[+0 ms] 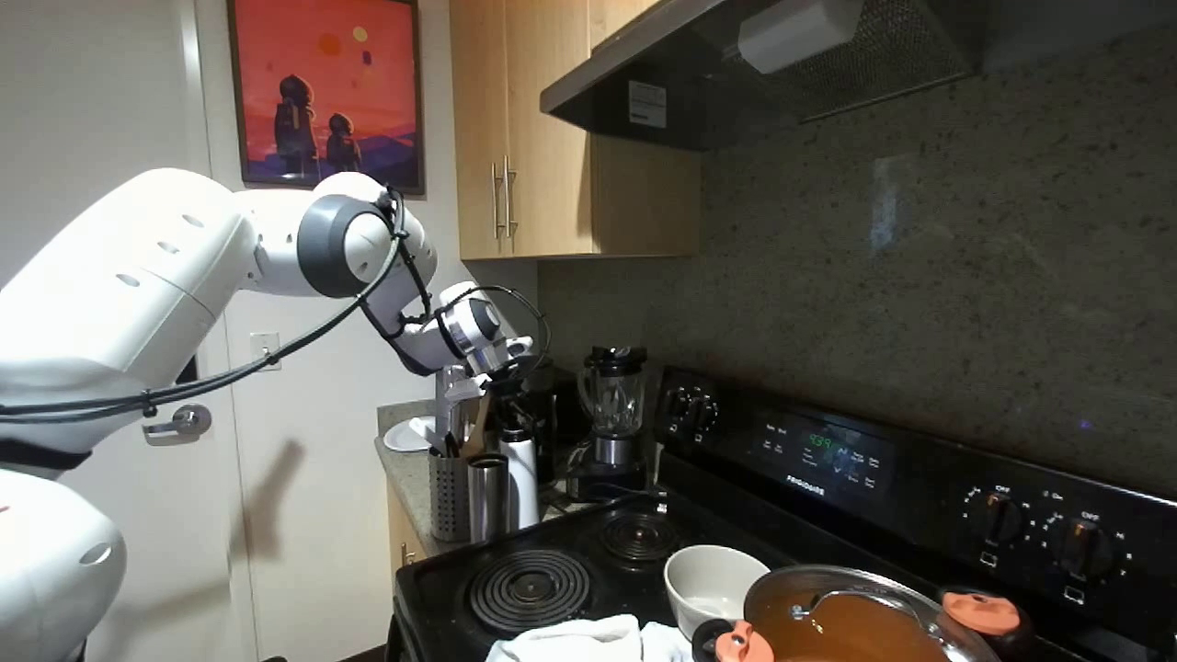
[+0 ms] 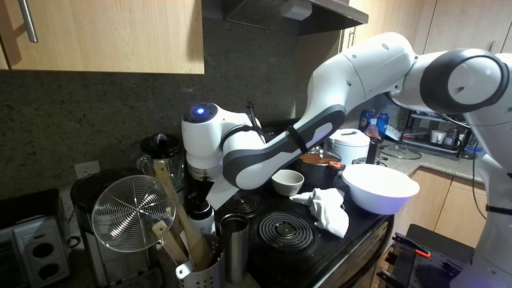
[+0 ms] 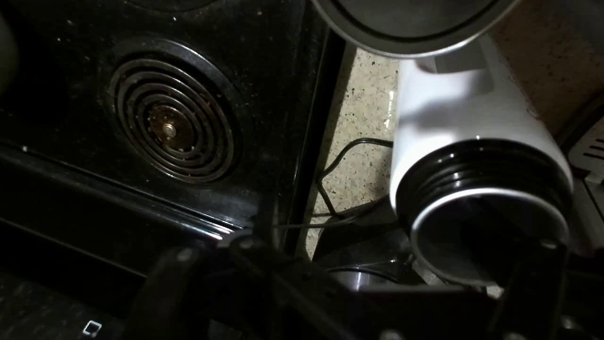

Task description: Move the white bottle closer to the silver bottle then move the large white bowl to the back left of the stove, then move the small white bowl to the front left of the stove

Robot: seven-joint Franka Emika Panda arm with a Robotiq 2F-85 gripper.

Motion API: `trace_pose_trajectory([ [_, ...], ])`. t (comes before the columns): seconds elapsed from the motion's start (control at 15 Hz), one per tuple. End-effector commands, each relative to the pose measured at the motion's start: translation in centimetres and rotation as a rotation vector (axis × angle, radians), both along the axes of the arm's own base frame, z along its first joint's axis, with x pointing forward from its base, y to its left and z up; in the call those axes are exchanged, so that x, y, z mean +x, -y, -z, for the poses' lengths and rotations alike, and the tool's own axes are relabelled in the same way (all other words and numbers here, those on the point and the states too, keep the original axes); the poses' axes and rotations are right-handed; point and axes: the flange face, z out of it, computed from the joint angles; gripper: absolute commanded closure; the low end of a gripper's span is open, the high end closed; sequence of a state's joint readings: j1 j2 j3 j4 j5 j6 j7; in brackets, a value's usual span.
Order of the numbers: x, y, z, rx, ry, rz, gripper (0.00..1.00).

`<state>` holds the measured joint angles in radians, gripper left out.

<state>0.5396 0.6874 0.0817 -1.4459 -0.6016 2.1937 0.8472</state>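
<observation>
Utensil holder (image 1: pixel 449 501) and silver bottle (image 1: pixel 488 501) crowd space below pincer (image 3: pixel 406 229), blender (image 1: pixel 614 403) near it; jaws spread apart. White bottle (image 1: pixel 521 473) just under pincer: upright, slim, dark-topped, silver bottle just beside it.

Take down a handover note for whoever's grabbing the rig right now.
Gripper: open, by the top of the white bottle; contact unclear.
Things: white bottle upright beside the silver bottle; large white bowl at the front right of the stove; small white bowl between the back left burner and lidded pot.
Done: bottle move, apparently.
Left: large bowl to the back left, small bowl to the front left.
</observation>
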Motion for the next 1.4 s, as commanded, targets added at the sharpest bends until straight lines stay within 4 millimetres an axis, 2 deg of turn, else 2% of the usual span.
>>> trace_pose_trajectory([
  [0.0, 0.2, 0.0, -1.5, 0.014, 0.022, -0.001, 0.0],
  [0.4, 0.6, 0.0, -4.0, 0.034, 0.05, -0.003, 0.0],
  [0.67, 0.5, 0.1, -6.9, 0.049, 0.078, -0.005, 0.0],
  [0.87, 0.6, 1.6, -9.6, 0.07, 0.096, 0.018, 0.0],
  [1.07, 1.2, 5.5, -12.5, 0.099, 0.112, 0.072, 0.0],
  [1.33, 1.6, 14.5, -14.9, 0.1, 0.128, 0.218, 0.0],
])
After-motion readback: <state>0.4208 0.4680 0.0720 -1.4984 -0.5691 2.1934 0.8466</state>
